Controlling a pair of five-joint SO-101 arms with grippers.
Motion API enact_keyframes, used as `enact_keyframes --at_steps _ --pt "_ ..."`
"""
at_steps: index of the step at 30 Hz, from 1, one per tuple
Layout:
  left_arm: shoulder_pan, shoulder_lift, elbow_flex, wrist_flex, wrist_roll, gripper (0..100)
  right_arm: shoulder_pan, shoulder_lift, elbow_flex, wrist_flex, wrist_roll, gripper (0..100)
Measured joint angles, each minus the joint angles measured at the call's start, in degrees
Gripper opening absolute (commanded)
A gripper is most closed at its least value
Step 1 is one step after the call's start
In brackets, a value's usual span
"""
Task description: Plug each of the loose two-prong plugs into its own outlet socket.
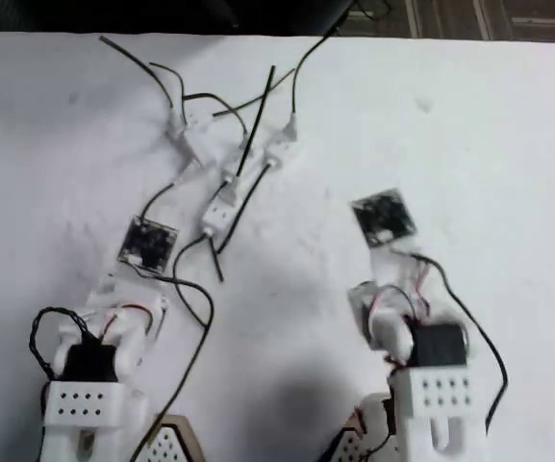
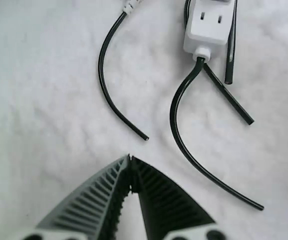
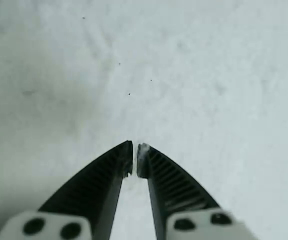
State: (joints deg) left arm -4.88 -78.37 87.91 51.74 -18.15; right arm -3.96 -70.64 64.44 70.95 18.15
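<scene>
1. white table (image 1: pixel 479 125): a plain surface that carries both arms and all the cables.
2. left arm (image 1: pixel 89 371) and right arm (image 1: pixel 431 356): white, side by side at the near edge, both pointing toward the far side.
3. right gripper (image 3: pixel 135 152): clenched on nothing, its ribbed tips all but touching, low over bare table and well apart from the cables.
4. left gripper (image 2: pixel 130 161): clenched, tips meeting, grasping nothing; it sits near the cut end of a loose black cable (image 2: pixel 104 80) without touching it.
5. outlet socket (image 2: pixel 208 25): a white block lying flat with its two slots facing up and nothing plugged in. it lies beyond the left gripper and well apart from it. in the high view it sits near the table's middle (image 1: pixel 219 214).
6. black cord (image 2: pixel 181 125): leaves the socket's near end and curves across the table to a free end.
7. white connector pieces (image 1: pixel 279 152): a small cluster just beyond the socket, each on a black lead, the leads crossing one another; whether each is a plug or a socket cannot be told.
8. dark strip (image 1: pixel 162 14): the background behind the table's far edge.
</scene>
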Motion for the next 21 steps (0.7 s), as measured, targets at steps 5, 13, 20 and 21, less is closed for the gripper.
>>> enact_keyframes --at_steps 5,13,20,21 --pt "0.0 0.0 0.0 -1.1 2.4 2 1.9 -7.7 6.9 -0.2 0.3 1.8" --pt "-3.2 0.0 0.0 -5.5 10.1 2 1.8 -22.9 21.8 -6.6 -1.6 1.8" --pt "-4.4 0.0 0.0 -5.6 10.9 2 1.7 -30.9 31.1 -9.4 -5.9 1.8" --pt "-4.8 -0.2 0.0 -5.6 10.9 2 1.4 -30.9 31.6 -9.7 -5.9 1.8"
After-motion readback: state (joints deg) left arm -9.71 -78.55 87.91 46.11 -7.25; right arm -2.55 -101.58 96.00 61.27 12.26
